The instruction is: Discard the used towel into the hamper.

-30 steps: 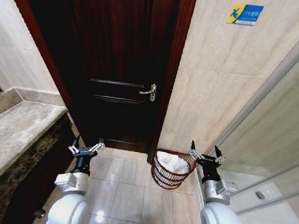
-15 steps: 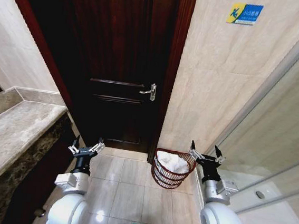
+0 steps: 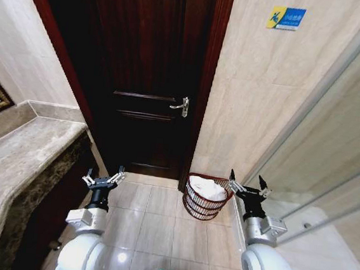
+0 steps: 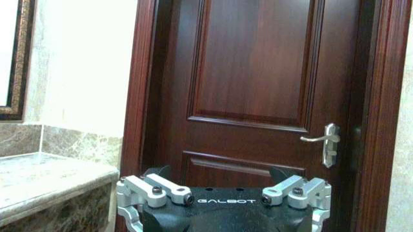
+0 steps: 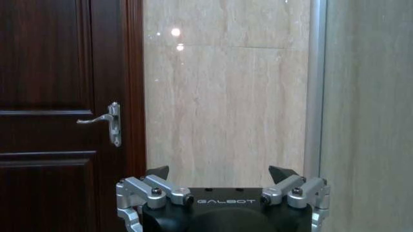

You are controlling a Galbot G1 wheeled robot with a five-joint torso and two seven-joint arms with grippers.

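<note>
The hamper [image 3: 201, 197] stands on the floor by the door frame, white towel [image 3: 208, 188] inside. Right end effector [image 3: 247, 183], fingers wide and empty, hangs just right of it; left end effector [image 3: 103, 177] wide, well left.

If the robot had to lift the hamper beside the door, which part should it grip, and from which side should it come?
Probably the top rim of the hamper, reached from above. The basket stands upright on the floor with its mouth open, and a white towel fills the middle, so the bare rim is the free edge. The right gripper, with open jaws, is nearest to it.
</note>
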